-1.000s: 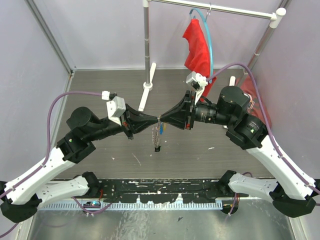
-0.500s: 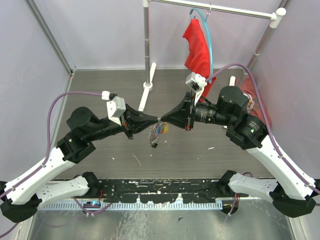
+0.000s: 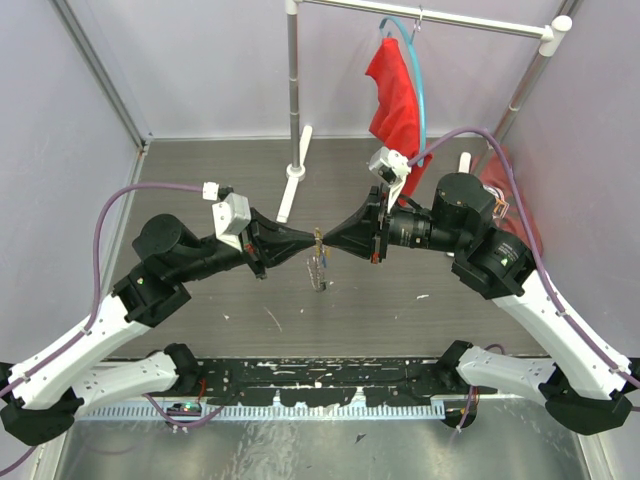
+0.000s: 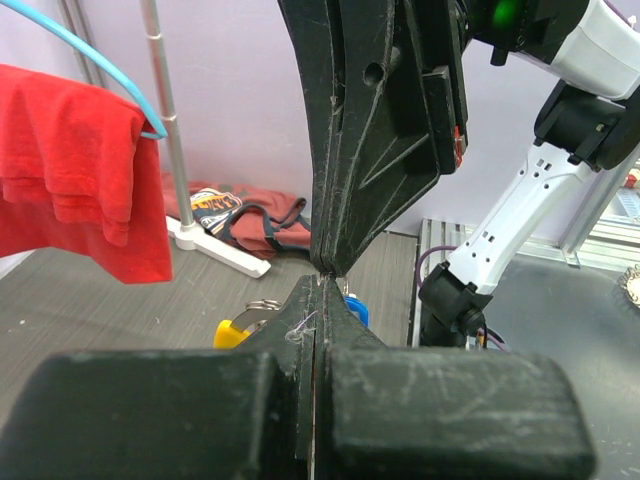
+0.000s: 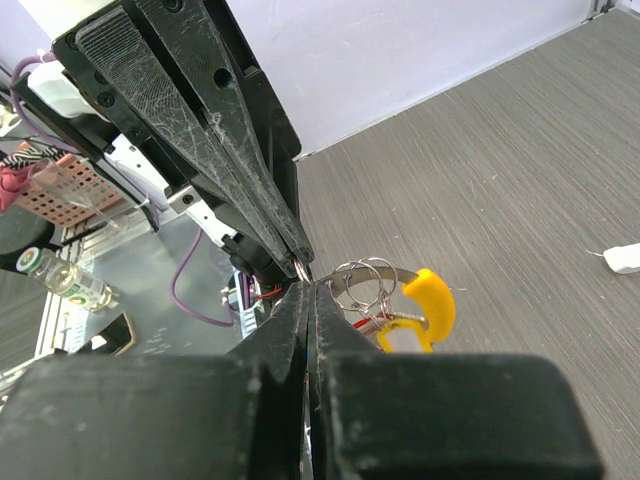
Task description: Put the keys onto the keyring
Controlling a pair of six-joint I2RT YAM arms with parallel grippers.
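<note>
Both claws now stand fully closed, tip against tip, well above the surface (image 3: 210, 175). The left claw (image 3: 306, 243) keeps the pinch on the keyring (image 5: 362, 281) that it shows a second earlier. The right claw (image 3: 330, 241), slightly parted in that earlier view, is now clamped tight right against the left one's tips. The keys (image 3: 318, 270) hang as a narrow bunch straight beneath the point where the two claws meet. Half a second earlier the bunch is flung out toward the left claw's side with a flash of orange showing; now it hangs plumb and quiet again. From the right wrist, the wire loops emerge just beside that claw's tips, with a yellow head (image 5: 430, 305) just beyond them. From the left wrist, a blue head (image 4: 356, 306) peeps out close behind the left claw's tips. Exactly what sits between the right claw's pads is hidden, whether ring wire or a key's eye. My reading is that the right claw has just taken its own hold at the ring, so the bundle is now gripped from both sides. That is the hold needed to work a key along the coil. How many keys are fully threaded cannot be told.
</note>
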